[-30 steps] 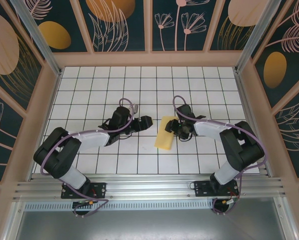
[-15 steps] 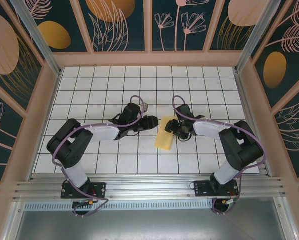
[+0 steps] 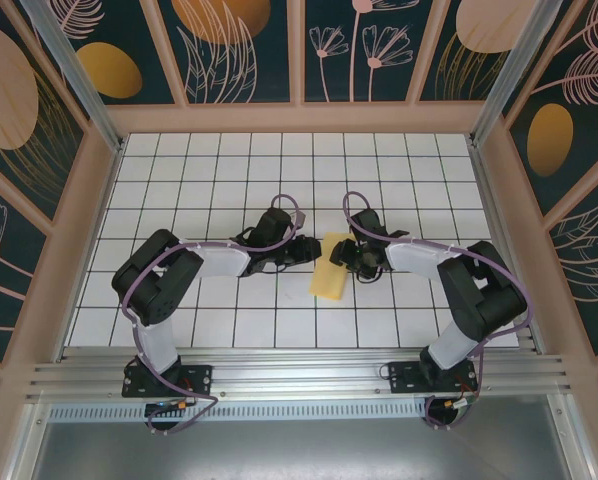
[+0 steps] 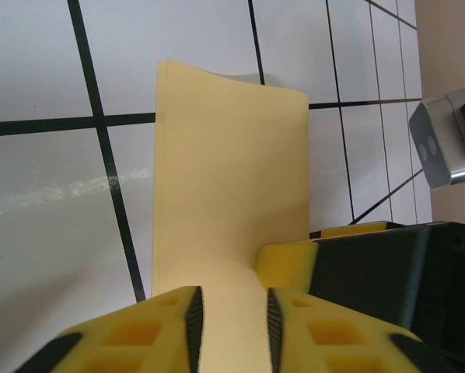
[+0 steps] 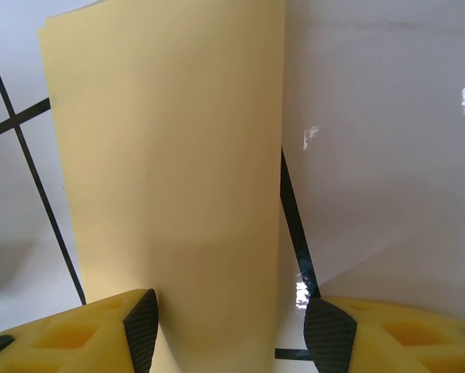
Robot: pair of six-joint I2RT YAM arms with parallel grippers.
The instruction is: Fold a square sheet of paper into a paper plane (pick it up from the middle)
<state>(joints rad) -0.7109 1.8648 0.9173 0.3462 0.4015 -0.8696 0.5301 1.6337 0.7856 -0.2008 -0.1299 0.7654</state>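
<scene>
The square sheet of paper lies folded into a narrow pale-yellow rectangle on the white grid table, its far end lifted a little. My left gripper reaches in from the left at that far end, and my right gripper faces it from the right. In the left wrist view the paper runs down between my left gripper's parted fingers, which stand apart with a narrow gap. A yellow finger of the right gripper touches the sheet's edge there. In the right wrist view the paper lies between my right gripper's widely spread fingers.
The white tiled table has black grid lines. Wooden walls close it in on the left, right and back. A metal rail carrying both arm bases runs along the near edge. Bare tiles lie behind and in front of the paper.
My left arm has moved a little to the right until its gripper reached the paper's far end. The right arm and the paper have hardly moved.
</scene>
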